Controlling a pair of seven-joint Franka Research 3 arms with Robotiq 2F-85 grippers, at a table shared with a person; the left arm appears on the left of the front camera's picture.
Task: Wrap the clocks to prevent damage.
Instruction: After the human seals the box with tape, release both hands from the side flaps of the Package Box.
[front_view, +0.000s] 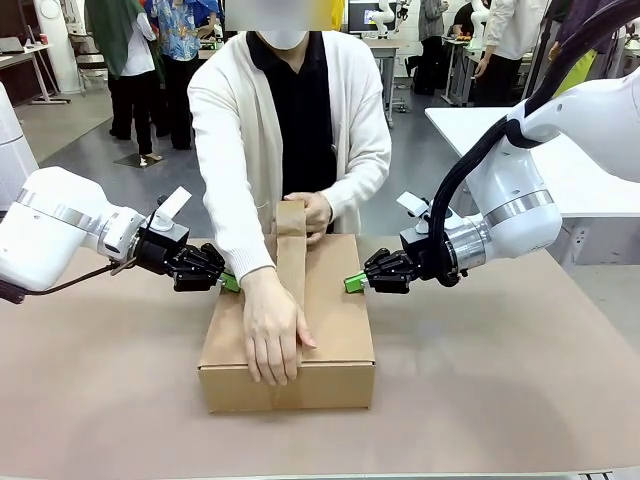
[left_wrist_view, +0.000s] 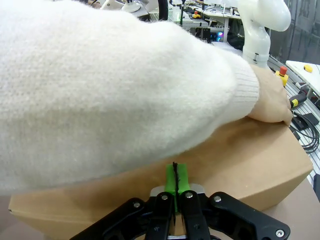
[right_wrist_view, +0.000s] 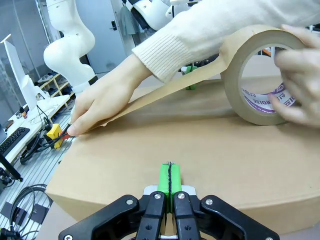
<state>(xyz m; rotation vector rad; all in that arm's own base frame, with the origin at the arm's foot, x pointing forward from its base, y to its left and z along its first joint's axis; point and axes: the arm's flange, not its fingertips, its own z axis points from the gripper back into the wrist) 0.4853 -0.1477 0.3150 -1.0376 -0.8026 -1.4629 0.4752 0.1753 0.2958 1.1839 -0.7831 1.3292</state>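
Against one cardboard box (front_view: 335, 320), two robot hands, left hand (front_view: 231, 283) and right hand (front_view: 354, 283), pressed together.

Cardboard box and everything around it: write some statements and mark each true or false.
1. The cardboard box has its top flaps closed. True.
2. The person holds a roll of brown tape over the box. True.
3. The left gripper grips the tape roll. False: its jaws are shut on nothing, beside the box's left side.
4. The right gripper has its jaws wide open. False: they are shut, at the box's right side.
5. A hand presses the tape strip onto the box's near end. True.
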